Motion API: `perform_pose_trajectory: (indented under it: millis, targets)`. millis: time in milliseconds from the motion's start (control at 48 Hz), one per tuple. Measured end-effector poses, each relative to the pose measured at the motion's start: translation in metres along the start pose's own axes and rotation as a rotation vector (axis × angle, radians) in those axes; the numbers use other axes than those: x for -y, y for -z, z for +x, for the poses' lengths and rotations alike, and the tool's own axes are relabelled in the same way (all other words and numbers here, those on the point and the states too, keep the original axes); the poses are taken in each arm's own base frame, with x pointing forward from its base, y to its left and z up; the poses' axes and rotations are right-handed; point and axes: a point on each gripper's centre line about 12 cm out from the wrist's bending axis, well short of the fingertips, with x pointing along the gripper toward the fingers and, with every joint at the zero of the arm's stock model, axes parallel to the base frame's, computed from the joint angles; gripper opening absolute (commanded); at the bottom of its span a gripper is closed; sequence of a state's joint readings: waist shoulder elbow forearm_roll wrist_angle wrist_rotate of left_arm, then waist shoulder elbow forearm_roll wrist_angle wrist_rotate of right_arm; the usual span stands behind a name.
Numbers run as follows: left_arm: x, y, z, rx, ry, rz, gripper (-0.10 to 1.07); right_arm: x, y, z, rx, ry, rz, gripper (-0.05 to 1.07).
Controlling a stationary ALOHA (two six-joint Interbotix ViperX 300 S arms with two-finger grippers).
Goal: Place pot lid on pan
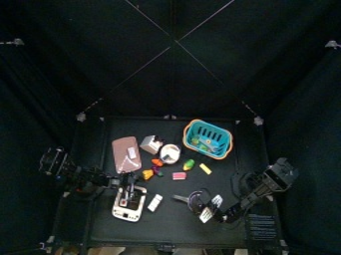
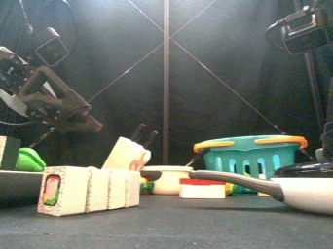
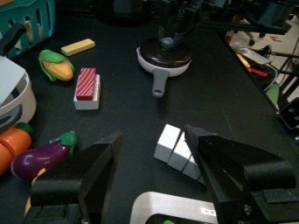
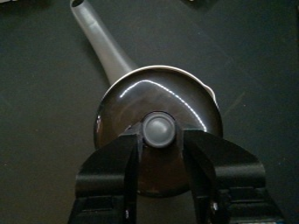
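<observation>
Lid (image 4: 158, 109) of dark glass with a round grey knob (image 4: 159, 129) is seen seated on the grey long-handled pan (image 3: 163, 61), near the table's front right part. The right gripper (image 4: 160, 162) is held just above it, jaws closed on either side of the knob, gripping it. The lid is judged rigid, smooth, fairly heavy and breakable; the knob is the natural place for a pinch, since the domed glass would slip. The left gripper (image 3: 158, 166) is parked spread above white blocks (image 3: 184, 147), well apart from the pan.
</observation>
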State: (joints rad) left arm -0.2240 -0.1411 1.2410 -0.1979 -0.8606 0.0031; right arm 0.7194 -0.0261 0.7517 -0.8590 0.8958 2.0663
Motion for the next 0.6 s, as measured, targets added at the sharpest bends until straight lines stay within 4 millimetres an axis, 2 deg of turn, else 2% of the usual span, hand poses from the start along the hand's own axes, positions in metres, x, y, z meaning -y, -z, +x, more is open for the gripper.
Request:
perform_pose_trajectory:
  millis: [604]
  targets:
    - [-0.0004,0.0,0.0,0.0,-0.001,0.0,0.93,0.0019,-0.003,0.003,0.01,0.005,-0.005,0.65]
